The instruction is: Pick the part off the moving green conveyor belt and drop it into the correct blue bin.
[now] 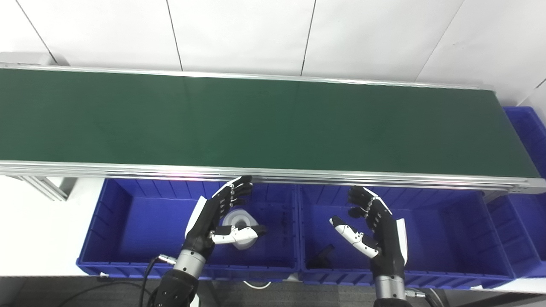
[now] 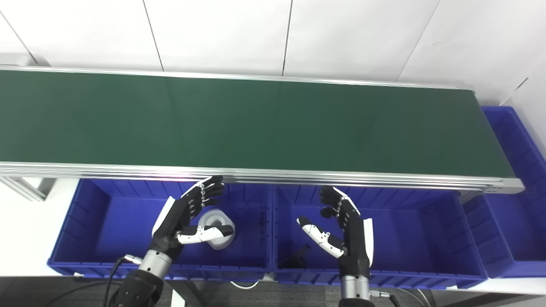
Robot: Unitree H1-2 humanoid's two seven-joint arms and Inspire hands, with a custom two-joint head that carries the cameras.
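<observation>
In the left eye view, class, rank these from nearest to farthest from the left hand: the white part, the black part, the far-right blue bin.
1. White part: just beside the left hand, in the left bin.
2. Black part: in the middle bin, to the right.
3. Far-right blue bin: beyond the belt's end.

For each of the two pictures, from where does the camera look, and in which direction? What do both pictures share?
Left eye view: on the robot's head, looking down and forward at the green conveyor belt and the blue bins before it; the open left hand and open right hand rise from the bottom edge.
Right eye view: beside it, facing the same way; the same two hands show, shifted left in the picture.
Shared: bare belt, a white part in the left bin, a dark part in the middle bin.
</observation>
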